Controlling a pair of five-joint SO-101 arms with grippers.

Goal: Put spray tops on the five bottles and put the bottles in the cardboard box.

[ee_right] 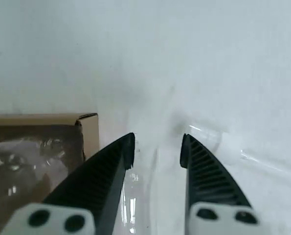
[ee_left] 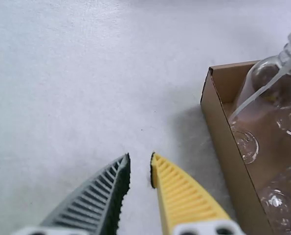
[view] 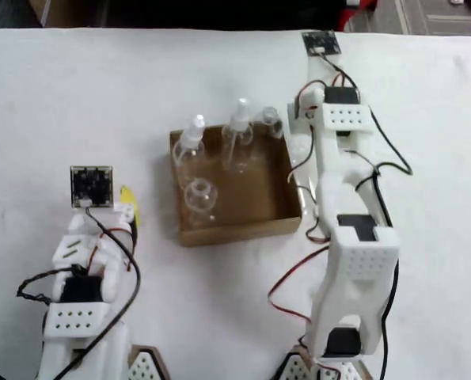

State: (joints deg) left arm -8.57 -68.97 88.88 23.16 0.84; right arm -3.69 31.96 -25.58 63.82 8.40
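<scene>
The cardboard box (view: 237,227) lies mid-table. Two clear bottles with spray tops (view: 190,146) (view: 237,136) stand along its far side, and a clear bottle with no top (view: 199,195) stands near its front left. My right gripper (ee_right: 157,147) is at the box's far right corner (ee_right: 89,128), its black fingers open over another clear bottle (ee_right: 152,196), which shows tilted (view: 271,121) in the high view. My left gripper (ee_left: 140,157) hangs over bare table left of the box (ee_left: 222,134), grey and yellow fingers a narrow gap apart, holding nothing.
White table all around. The right arm (view: 350,237) stretches along the box's right side. The left arm (view: 81,293) is folded near the front left edge. The room's dark floor lies beyond the table's far edge.
</scene>
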